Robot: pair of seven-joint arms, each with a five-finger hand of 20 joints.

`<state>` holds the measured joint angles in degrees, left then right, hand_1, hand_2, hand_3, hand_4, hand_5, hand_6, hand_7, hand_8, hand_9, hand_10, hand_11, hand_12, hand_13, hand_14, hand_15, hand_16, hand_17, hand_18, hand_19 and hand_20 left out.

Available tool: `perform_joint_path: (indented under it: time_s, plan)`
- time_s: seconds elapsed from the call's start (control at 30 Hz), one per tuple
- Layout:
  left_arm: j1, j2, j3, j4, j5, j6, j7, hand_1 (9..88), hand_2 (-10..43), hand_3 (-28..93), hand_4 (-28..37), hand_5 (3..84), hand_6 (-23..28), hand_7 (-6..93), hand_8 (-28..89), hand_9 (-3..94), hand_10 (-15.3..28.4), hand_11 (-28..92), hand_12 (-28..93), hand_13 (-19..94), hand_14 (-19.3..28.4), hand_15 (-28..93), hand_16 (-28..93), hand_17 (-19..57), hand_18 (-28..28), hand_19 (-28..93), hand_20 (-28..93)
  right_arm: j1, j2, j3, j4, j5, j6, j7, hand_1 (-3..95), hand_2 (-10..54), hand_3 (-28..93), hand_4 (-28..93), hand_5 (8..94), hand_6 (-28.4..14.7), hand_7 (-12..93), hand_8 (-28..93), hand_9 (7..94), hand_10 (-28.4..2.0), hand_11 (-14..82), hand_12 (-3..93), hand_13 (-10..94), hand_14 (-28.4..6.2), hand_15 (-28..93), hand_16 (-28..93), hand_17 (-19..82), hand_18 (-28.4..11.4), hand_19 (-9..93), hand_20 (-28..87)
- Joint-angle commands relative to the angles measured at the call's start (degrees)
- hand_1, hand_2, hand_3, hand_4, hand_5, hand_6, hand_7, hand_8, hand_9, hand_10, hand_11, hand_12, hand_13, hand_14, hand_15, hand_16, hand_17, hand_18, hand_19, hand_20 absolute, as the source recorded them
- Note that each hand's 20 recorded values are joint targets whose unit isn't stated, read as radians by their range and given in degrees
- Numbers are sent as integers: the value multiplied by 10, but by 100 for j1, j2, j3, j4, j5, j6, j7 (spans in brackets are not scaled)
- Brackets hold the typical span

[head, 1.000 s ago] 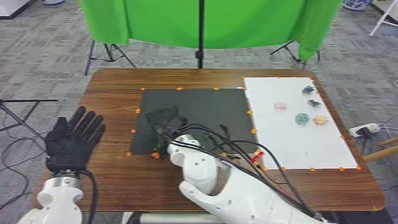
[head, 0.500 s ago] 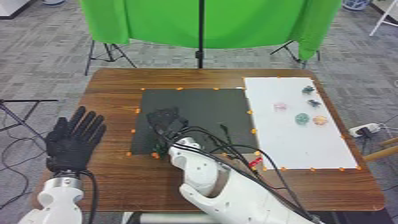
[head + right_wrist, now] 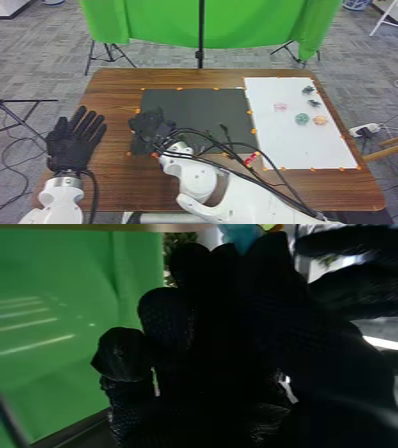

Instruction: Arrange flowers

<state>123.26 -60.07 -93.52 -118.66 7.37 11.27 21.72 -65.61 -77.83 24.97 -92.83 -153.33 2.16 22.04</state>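
Grey carpet tiles cover the floor (image 3: 53, 55) around and beyond the brown wooden worktop (image 3: 115, 195). Past the worktop's far edge hangs a bright green cloth (image 3: 151, 25), with a thin black pole (image 3: 201, 45) upright before it. A white sheet (image 3: 275, 145) lies along the worktop's right side, from near the far edge down towards the near right corner. Just beside it, further left, lies a black mat (image 3: 200, 100). The white right arm (image 3: 240, 200) comes in over the near edge, trailing black cables (image 3: 218, 142). The left hand (image 3: 71, 150) is held palm open by the worktop's left edge, its straight fingers slightly spread. The right hand (image 3: 151, 125) is over the mat's left edge; whether it is apart, together or clamped on something, I cannot tell. In the right wrist view, a pale blue piece (image 3: 240, 234) shows beyond the right hand (image 3: 222, 349), with orange and green beside it.

Five small flowers lie apart from the mat, on the sheet: a pale green one (image 3: 302, 118) just beside an orange one (image 3: 320, 120), a pink one (image 3: 281, 106) near the sheet's left edge, and two dark green ones (image 3: 308, 90) towards its far right corner. A red piece (image 3: 251, 157) sits near the cables. Smallest are the orange marks (image 3: 253, 131) edging mat and sheet.
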Motion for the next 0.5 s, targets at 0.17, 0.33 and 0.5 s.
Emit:
perform_joint_path:
  time_s: [0.17,0.33,0.5]
  plan:
    - [-30,8,71,51,-8,-35,-74,284,83,788,-283,415,99,101,-98,351,159,188,83,258,164,345,-77,-95,142,347,99,-76,-194,187,235,-290,-640,405,603,-95,671,-283,693,-27,483,38,740,-139,238,406,618,-133,711,366,358,-268,932,602]
    - [-22,-2,63,50,-17,-26,-54,284,84,788,-283,415,100,101,-98,351,160,189,82,257,165,346,-77,-95,142,348,99,-110,-200,222,223,-312,-633,333,587,-95,689,-283,703,-38,420,13,727,-148,259,367,614,-140,713,349,355,-273,932,602]
    - [4,-2,56,48,-31,-39,-43,285,84,788,-283,416,100,102,-98,351,160,188,82,257,165,347,-77,-95,142,348,99,-112,-174,210,153,-214,-622,394,536,-95,750,-283,706,-41,344,-5,703,-159,312,317,611,-149,725,320,355,-275,932,604]
